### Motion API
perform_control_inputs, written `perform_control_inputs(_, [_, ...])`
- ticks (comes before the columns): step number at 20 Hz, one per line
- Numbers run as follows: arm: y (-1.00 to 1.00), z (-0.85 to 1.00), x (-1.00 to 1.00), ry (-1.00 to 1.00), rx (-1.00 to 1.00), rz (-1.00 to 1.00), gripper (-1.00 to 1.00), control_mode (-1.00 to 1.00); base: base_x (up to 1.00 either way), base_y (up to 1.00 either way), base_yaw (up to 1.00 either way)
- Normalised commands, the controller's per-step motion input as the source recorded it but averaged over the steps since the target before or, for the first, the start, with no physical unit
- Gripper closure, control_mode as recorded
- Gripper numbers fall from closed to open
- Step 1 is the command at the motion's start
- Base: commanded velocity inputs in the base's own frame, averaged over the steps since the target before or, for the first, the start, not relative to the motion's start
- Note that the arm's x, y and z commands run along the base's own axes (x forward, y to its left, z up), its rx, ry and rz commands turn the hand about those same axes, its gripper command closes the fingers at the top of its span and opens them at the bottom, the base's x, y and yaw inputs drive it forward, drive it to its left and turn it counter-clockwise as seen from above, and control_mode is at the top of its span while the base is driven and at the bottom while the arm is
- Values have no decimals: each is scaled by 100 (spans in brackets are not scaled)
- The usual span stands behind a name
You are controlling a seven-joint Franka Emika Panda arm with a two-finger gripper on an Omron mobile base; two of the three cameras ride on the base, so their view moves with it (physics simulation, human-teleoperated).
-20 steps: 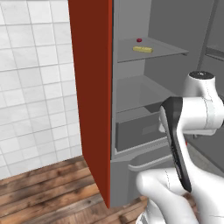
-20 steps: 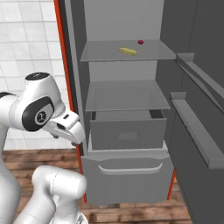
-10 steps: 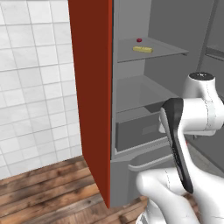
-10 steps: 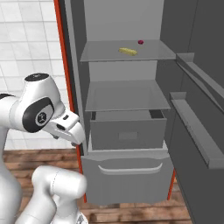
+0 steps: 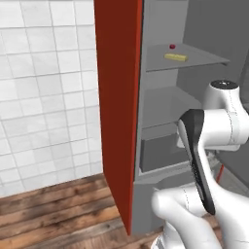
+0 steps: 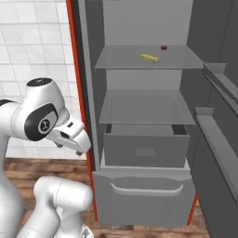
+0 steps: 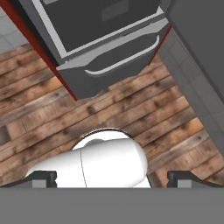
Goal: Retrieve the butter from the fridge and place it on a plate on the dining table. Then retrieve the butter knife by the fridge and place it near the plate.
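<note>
The fridge (image 6: 139, 139) stands open, the butter (image 6: 148, 58) lying on its top shelf near a small red item (image 6: 164, 47).

fridge (image 6: 139, 116) open, shelves reachable, red side panel (image 5: 119, 97) flanking

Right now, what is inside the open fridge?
On the fridge's top shelf lie the butter and a small red item behind it. The middle shelf looks bare. Two drawers sit below; their contents are hidden.
</note>
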Motion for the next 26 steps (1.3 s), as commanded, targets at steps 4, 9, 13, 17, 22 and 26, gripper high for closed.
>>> perform_control_inputs(4, [0, 0, 0, 0, 0, 0, -100, 100, 27, -24, 22])
perform_control_inputs(9, [0, 0, 0, 0, 0, 0, -100, 100, 38, -59, 25])
perform_control_inputs(13, [0, 0, 0, 0, 0, 0, -100, 100, 17, -79, 20])
perform_control_inputs(17, [0, 0, 0, 0, 0, 0, -100, 100, 19, -51, 16])
perform_control_inputs(22, [0, 0, 0, 0, 0, 0, -100, 100, 45, -32, 14])
perform_control_inputs(26, [0, 0, 0, 0, 0, 0, -100, 100, 90, -50, 14])
